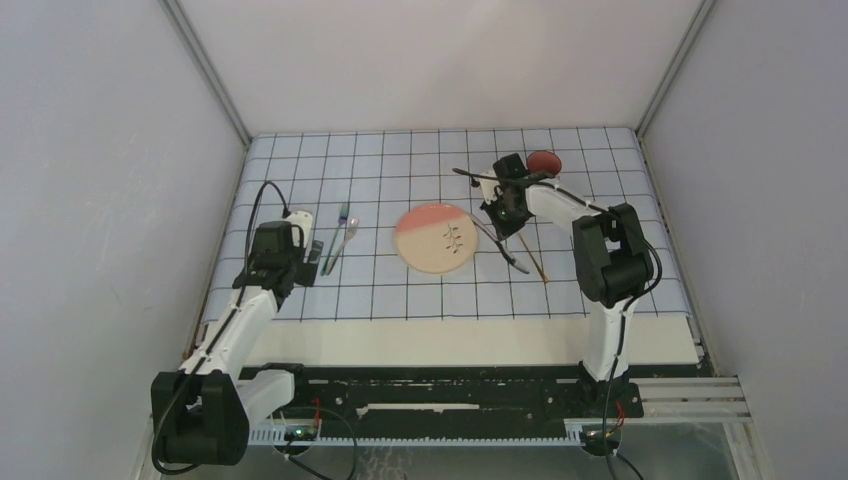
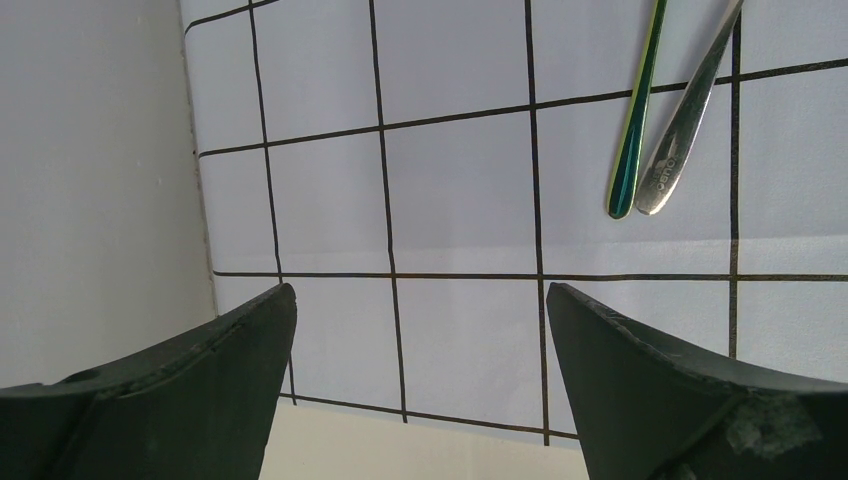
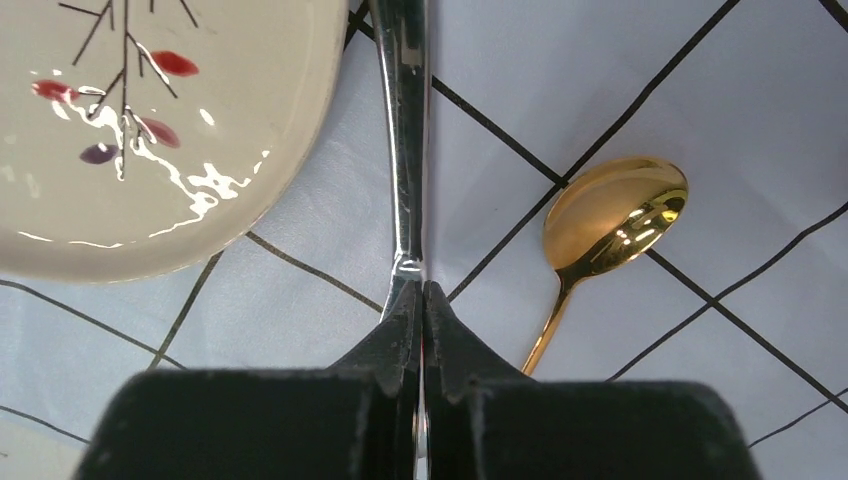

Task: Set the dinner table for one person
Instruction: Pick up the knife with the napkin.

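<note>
A cream and pink plate (image 1: 435, 238) with a twig pattern lies mid-cloth, and its rim (image 3: 150, 150) shows in the right wrist view. My right gripper (image 1: 497, 222) (image 3: 422, 290) is just right of the plate, shut on a thin dark metal utensil (image 3: 408, 150) that lies along the cloth (image 1: 515, 258). A gold spoon (image 3: 615, 212) (image 1: 537, 262) lies beside it. My left gripper (image 1: 300, 272) (image 2: 420, 300) hangs open and empty over the cloth's near left corner. A green-handled utensil (image 2: 635, 130) (image 1: 335, 240) and a silver one (image 2: 690, 120) (image 1: 347, 238) lie ahead of it.
The pale-blue gridded cloth (image 1: 400, 160) covers most of the cream dinner table (image 1: 450, 335) (image 2: 400, 450). A red bowl (image 1: 544, 161) stands at the back right. Grey walls close in the left, right and far sides.
</note>
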Controlling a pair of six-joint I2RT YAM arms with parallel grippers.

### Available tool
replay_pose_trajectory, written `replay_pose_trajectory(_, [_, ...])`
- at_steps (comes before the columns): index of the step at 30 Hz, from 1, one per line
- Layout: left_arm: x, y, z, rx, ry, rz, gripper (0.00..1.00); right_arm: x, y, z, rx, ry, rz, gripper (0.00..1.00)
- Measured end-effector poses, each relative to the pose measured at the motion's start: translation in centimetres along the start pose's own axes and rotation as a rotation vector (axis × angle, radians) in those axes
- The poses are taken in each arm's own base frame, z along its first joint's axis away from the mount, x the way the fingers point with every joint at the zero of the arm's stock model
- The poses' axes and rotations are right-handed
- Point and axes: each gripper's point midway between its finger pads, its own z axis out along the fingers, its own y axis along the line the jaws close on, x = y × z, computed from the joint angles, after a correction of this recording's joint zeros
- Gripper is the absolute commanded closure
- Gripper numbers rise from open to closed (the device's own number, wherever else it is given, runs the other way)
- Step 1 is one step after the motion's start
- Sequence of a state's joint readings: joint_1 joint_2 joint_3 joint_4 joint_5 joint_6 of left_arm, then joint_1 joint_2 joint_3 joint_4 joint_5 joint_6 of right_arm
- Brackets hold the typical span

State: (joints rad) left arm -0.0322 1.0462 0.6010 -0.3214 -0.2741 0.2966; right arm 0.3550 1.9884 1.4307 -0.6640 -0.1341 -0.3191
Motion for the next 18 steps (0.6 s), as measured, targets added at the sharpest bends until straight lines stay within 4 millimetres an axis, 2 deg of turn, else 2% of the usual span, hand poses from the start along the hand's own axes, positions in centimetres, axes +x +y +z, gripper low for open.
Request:
replay_pose_trajectory(6, [0.0,0.0,0.0,0.001,-0.001,0.0,0.0,0.0,0.5,-0.1,-0.021,-0.011,0.016,1.0])
replay_pose_trajectory(7, [0.0,0.0,0.0,0.001,-0.001,0.0,0.0,0.1,0.6,-0.1,-0.023,-0.01,0.017,0.98])
replay_pose_trajectory(11, [0.0,0.0,0.0,0.001,0.0,0.0,0.0,0.4,0.6,-0.1,-0.028,0.002,0.028,0.72])
replay_pose_trajectory(14, [0.0,0.0,0.0,0.002,0.0,0.0,0.0,0.8,0.7,0.2,-0.031,0.019,0.032,0.66])
replay_pose_trajectory(18, [0.0,0.0,0.0,0.001,0.0,0.001,0.0,1.0,0.6,0.8,-0.036,0.044,0.035,0.62])
